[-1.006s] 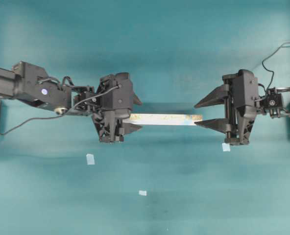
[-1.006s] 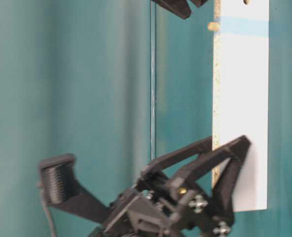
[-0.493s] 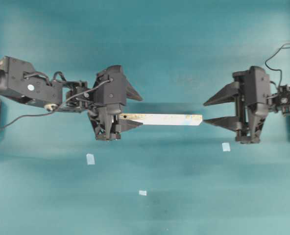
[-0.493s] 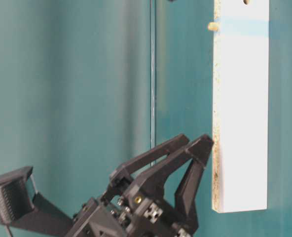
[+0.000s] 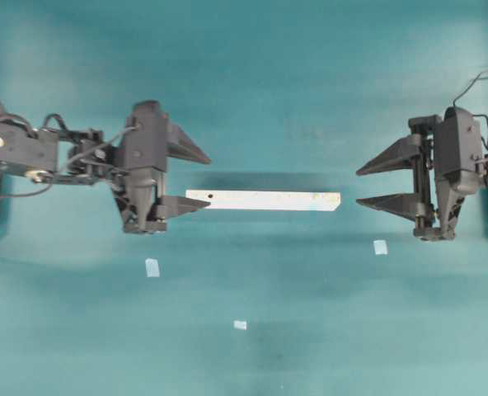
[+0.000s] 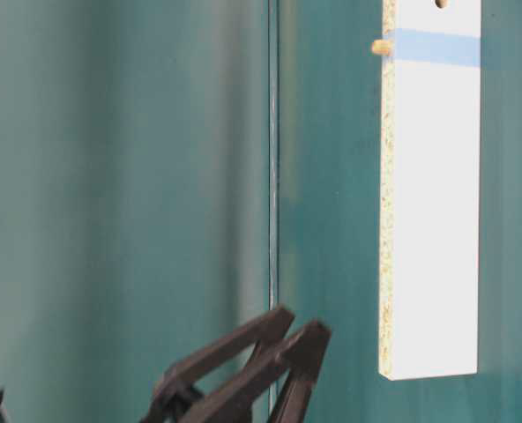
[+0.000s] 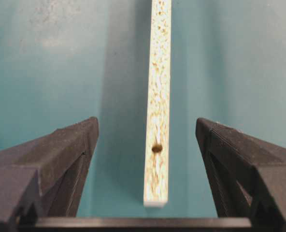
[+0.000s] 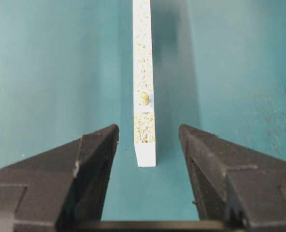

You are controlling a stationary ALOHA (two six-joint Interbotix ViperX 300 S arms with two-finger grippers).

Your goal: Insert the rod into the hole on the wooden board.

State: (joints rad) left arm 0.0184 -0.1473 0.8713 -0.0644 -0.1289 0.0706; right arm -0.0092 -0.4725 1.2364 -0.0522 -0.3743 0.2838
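The wooden board [image 5: 265, 200] stands on its long edge in the middle of the teal table, touched by nothing. The rod [image 8: 144, 98] sits in the hole at the light-blue-patched end and sticks out a little, also in the side view [image 6: 381, 47]. The plain end shows an empty hole [image 7: 157, 148]. My left gripper [image 5: 208, 181] is open just left of the board's left end, with the board [image 7: 158, 96] ahead of the jaws. My right gripper [image 5: 358, 187] is open a short way off the right end, and its jaws [image 8: 148, 128] stop short of the board [image 8: 144, 58].
Three small pale-blue tape squares lie on the table in front of the board: one on the left [image 5: 152, 267], one nearer the front [image 5: 240, 325], one on the right [image 5: 380, 247]. A left finger [image 6: 279, 339] shows low in the table-level view.
Both grippers have drawn back from the board's ends, the left one leftward and the right one rightward. The board and the rod have stayed where they were.
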